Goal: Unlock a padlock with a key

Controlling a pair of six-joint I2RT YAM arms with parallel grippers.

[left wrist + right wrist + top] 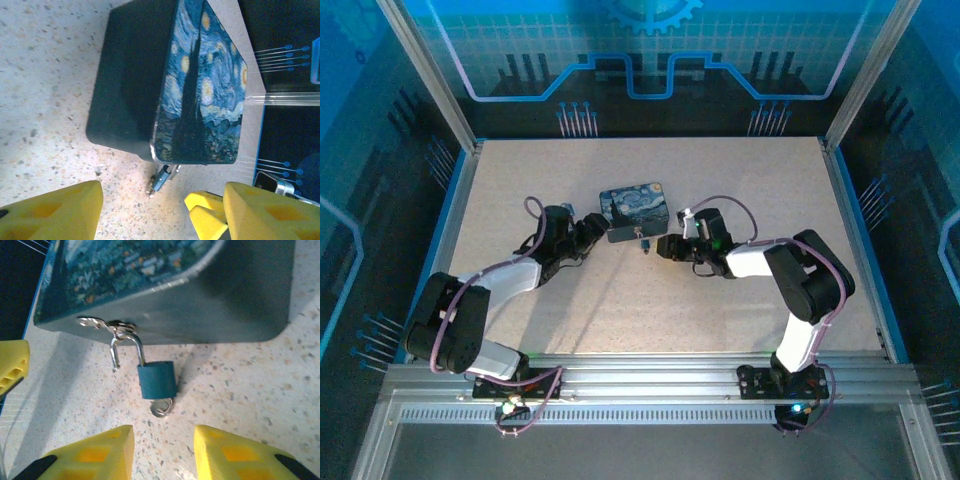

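Broad bare table [650, 310] all round the starry-print box [634, 205], left gripper [595, 232] at its near-left corner and right gripper [660, 245] off its near-right corner, both with fingers apart and empty. Against the box's near edge, padlock [157, 381] hanging with shackle open, key [162, 407] in its near end, just clear of the right gripper.

Speckled beige surface [620, 300] carrying a dark blue starry-print box [633, 205]; the padlock [157, 381] lies on it at the box's front.
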